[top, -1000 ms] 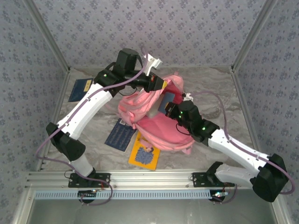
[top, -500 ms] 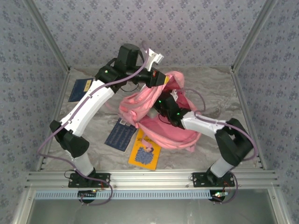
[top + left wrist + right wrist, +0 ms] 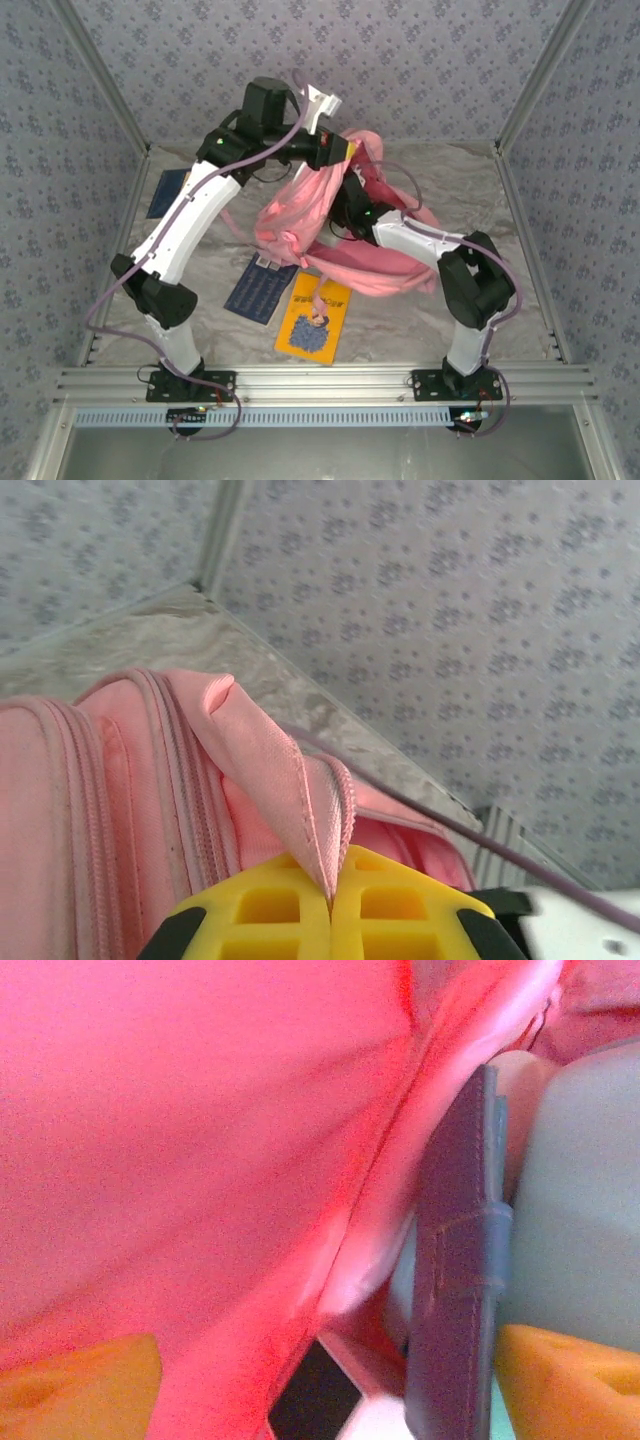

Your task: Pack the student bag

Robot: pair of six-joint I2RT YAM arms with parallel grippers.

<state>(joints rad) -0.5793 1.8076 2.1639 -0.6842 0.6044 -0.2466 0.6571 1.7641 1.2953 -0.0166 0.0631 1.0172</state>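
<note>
- Left tool [image 3: 330, 908] pinches the student bag [image 3: 150, 780] rim, raised above the table [image 3: 520, 210]
- Right tool [image 3: 325, 1385] stands open inside it, beside a dark notebook [image 3: 455, 1280]
- Risk: the thin pinch may slip, collapsing the mouth

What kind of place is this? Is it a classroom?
Probably a small robot test booth, not a classroom: two robot arms bolted to a metal rail, wallpapered walls close round a marble-look table.
</note>
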